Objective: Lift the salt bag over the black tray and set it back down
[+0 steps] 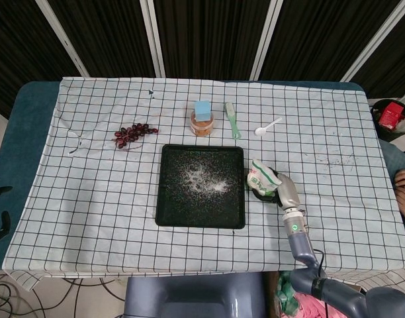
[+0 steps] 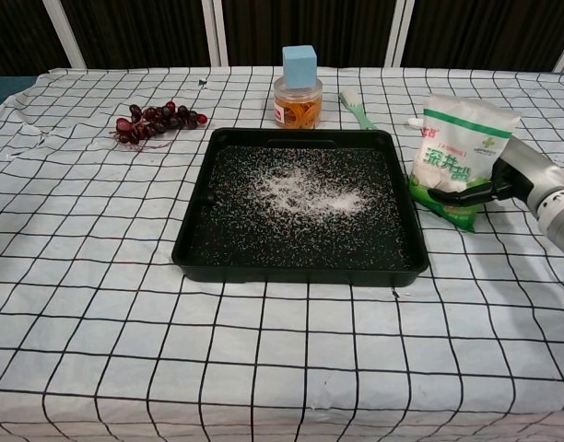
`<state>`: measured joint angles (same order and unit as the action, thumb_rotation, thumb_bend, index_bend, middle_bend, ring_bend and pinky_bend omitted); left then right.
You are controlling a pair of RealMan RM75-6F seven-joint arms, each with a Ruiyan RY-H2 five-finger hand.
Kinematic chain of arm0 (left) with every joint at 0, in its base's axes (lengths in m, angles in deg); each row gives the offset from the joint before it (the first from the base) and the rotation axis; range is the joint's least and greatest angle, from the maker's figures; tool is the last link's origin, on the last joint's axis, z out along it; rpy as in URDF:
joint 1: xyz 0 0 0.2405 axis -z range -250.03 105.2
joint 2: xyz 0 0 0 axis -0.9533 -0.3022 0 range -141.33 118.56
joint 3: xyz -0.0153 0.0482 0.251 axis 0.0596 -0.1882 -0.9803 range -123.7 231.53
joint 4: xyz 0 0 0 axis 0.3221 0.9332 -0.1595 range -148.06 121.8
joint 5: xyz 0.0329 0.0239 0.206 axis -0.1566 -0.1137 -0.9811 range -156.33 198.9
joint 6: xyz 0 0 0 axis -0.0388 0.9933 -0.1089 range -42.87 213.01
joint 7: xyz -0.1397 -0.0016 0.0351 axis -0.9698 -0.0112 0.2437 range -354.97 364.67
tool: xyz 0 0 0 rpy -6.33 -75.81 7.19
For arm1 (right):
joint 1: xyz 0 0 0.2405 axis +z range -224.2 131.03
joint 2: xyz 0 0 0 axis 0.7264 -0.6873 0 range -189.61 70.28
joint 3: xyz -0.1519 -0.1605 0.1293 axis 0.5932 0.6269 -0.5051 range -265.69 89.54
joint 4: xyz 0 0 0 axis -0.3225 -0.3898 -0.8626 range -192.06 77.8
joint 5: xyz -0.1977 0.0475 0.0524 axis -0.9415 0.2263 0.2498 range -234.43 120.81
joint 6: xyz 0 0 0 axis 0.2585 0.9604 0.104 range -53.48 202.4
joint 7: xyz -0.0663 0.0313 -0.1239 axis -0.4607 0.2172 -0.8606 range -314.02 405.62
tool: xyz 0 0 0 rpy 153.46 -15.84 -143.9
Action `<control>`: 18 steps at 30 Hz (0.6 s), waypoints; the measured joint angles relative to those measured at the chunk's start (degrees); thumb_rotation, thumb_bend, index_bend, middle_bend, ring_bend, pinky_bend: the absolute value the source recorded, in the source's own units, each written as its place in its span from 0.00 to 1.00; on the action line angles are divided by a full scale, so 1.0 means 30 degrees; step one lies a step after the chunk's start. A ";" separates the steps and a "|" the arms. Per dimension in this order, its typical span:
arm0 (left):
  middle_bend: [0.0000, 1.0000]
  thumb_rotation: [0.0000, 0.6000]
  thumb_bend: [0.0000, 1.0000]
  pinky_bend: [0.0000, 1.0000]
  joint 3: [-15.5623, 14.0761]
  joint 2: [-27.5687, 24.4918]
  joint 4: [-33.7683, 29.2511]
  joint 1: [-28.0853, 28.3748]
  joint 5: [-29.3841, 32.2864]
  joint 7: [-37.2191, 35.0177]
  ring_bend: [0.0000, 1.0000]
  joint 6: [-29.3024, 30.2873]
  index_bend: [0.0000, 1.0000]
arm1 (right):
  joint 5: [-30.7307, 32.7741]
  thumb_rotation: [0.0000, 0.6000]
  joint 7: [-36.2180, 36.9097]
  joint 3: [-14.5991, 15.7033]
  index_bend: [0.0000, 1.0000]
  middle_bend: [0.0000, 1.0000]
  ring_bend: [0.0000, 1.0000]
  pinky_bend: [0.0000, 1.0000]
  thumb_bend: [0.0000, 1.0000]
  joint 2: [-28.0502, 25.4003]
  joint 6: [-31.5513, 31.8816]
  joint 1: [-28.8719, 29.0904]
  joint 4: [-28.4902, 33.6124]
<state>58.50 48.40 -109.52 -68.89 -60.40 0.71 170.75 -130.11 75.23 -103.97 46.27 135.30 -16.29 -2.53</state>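
The white and green plastic salt bag (image 2: 458, 157) stands upright on the checked cloth of the worktop (image 2: 125, 304), just beside the right edge of the shallow black rectangular tray (image 2: 194, 235) and toward the worktop's right side; its front carries green Chinese characters and a small green emblem, too small for me to read. The right hand (image 2: 503, 180) has its dark fingers (image 2: 466, 195) wrapped around the lower part of the bag, clamped on it, with the grey forearm (image 1: 292, 212) reaching in from the near edge. Inside the tray a scatter of white grains (image 2: 305, 189) lies thickest around the middle. Behind the tray's far edge sits a small clear jar of orange contents (image 2: 297, 101) with a light blue block (image 2: 299, 65) on top, and a pale green brush (image 2: 357, 111) just to its right. A bunch of dark red grapes (image 2: 153, 120) lies toward the far left.
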 measured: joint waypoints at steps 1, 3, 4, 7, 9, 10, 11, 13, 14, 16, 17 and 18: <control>0.04 1.00 0.61 0.00 0.0002 -0.0003 -0.0008 -0.0001 0.0006 0.0000 0.00 -0.0002 0.22 | -0.0036 1.00 0.0101 0.0022 0.41 0.38 0.49 0.46 0.30 0.0006 -0.0020 0.0008 -0.0044; 0.04 1.00 0.61 0.00 0.0009 -0.0006 -0.0023 0.0003 0.0013 0.0009 0.00 -0.0003 0.22 | -0.0102 1.00 0.0263 0.0049 0.42 0.38 0.49 0.46 0.31 0.0010 -0.0028 0.0019 -0.0085; 0.04 1.00 0.61 0.00 0.0007 -0.0008 -0.0025 0.0001 0.0010 0.0012 0.00 -0.0002 0.22 | -0.0163 1.00 0.0398 0.0065 0.42 0.38 0.49 0.46 0.31 0.0014 -0.0012 0.0026 -0.0112; 0.04 1.00 0.61 0.00 -0.0002 -0.0012 -0.0019 -0.0003 0.0014 0.0022 0.00 -0.0010 0.22 | -0.0371 1.00 0.0636 0.0095 0.43 0.38 0.49 0.46 0.31 0.0074 0.0109 0.0087 -0.0279; 0.04 1.00 0.61 0.00 0.0005 -0.0007 -0.0027 -0.0007 0.0014 0.0022 0.00 0.0007 0.22 | -0.0542 1.00 0.0760 0.0099 0.43 0.38 0.50 0.46 0.31 0.0069 0.0197 0.0166 -0.0336; 0.04 1.00 0.61 0.00 0.0015 -0.0012 -0.0033 -0.0011 0.0025 0.0006 0.00 0.0016 0.22 | -0.0622 1.00 0.0819 0.0039 0.44 0.39 0.50 0.46 0.31 0.0020 0.0361 0.0208 -0.0319; 0.04 1.00 0.61 0.00 0.0026 -0.0021 -0.0040 -0.0013 0.0031 -0.0009 0.00 0.0025 0.22 | -0.0696 1.00 0.0878 -0.0021 0.44 0.39 0.50 0.46 0.32 -0.0064 0.0530 0.0235 -0.0263; 0.04 1.00 0.61 0.00 0.0021 -0.0026 -0.0041 -0.0015 0.0029 -0.0018 0.00 0.0019 0.22 | -0.0849 1.00 0.0965 -0.0141 0.45 0.39 0.51 0.46 0.32 -0.0395 0.0858 0.0275 -0.0003; 0.04 1.00 0.61 0.00 0.0016 -0.0030 -0.0043 -0.0011 0.0031 -0.0022 0.00 0.0000 0.22 | -0.0906 1.00 0.0965 -0.0181 0.45 0.39 0.51 0.46 0.32 -0.0565 0.0934 0.0286 0.0138; 0.04 1.00 0.61 0.00 0.0007 -0.0033 -0.0042 -0.0003 0.0038 -0.0014 0.00 -0.0036 0.22 | -0.1034 1.00 0.0863 -0.0261 0.46 0.40 0.52 0.46 0.32 -0.1035 0.1102 0.0307 0.0557; 0.04 1.00 0.61 0.00 -0.0001 -0.0032 -0.0049 0.0001 0.0028 0.0002 0.00 -0.0042 0.22 | -0.1100 1.00 0.0785 -0.0291 0.46 0.40 0.52 0.46 0.32 -0.1285 0.1175 0.0317 0.0785; 0.04 1.00 0.61 0.00 -0.0001 -0.0030 -0.0055 0.0000 0.0029 0.0007 0.00 -0.0038 0.22 | -0.1154 1.00 0.0713 -0.0307 0.46 0.41 0.52 0.46 0.32 -0.1550 0.1207 0.0322 0.1064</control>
<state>58.50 48.31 -109.69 -68.89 -60.31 0.73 170.63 -133.57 77.37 -104.89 41.62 138.92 -15.33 0.66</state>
